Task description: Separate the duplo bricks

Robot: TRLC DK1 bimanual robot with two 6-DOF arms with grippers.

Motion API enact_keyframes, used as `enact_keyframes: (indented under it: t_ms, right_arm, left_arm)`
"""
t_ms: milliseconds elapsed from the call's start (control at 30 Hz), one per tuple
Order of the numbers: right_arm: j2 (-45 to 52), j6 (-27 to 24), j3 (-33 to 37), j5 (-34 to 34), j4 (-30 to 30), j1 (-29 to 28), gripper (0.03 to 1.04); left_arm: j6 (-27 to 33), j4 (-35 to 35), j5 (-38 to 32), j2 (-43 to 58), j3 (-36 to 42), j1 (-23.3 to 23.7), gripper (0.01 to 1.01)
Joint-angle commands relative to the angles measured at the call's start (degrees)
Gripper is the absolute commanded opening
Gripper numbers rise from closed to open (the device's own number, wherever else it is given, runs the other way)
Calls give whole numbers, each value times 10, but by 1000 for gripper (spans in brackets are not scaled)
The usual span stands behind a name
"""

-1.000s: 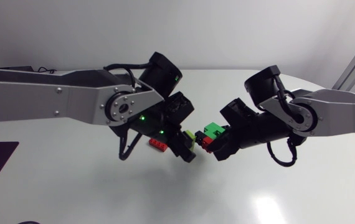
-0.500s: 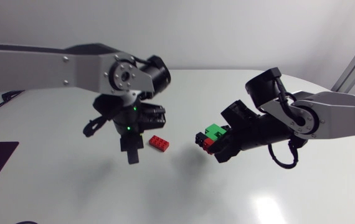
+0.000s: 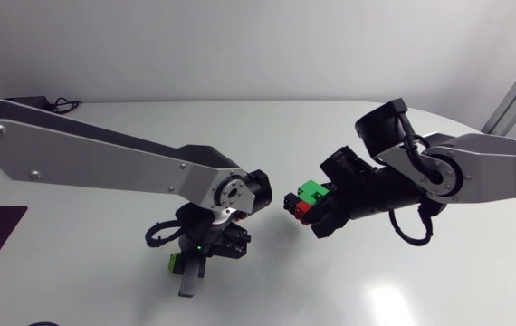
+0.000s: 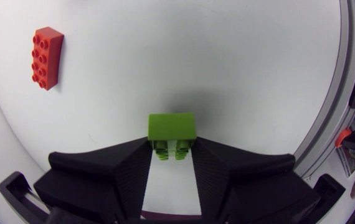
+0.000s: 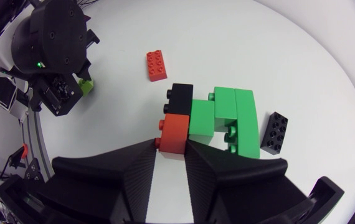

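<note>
Left end effector (image 4: 171, 149) lower, around lime brick (image 4: 172, 127)

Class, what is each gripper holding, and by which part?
Left gripper: lime brick, by its near end. Right gripper: brick cluster, by its red brick.

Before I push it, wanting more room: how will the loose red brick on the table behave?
The red brick lies flat, studs up, so it will likely slide, not roll or tip. The table looks smooth, so it may skid easily. Seemingly hard plastic: probably stiff and light.
</note>
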Motion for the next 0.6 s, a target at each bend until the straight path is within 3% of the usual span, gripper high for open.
enact_keyframes:
  t_ms: [0,200,333,400,567]
  right_arm:
    - [-8,-8,-13,2,10,6,307]
    - [-8,-10,-14,1,10,7,307]
    - [-12,-10,-13,-4,8,5,307]
    - [-14,-10,-7,-39,-4,-10,307]
    - [-3,-22,24,-153,-56,-71,307]
  left_arm:
    - [10,10,-1,26,-1,5,426]
    - [10,26,21,6,19,15,852]
    - [-2,42,58,-20,53,32,916]
    - [-16,56,91,-41,74,42,918]
    - [-28,193,127,-135,20,24,918]
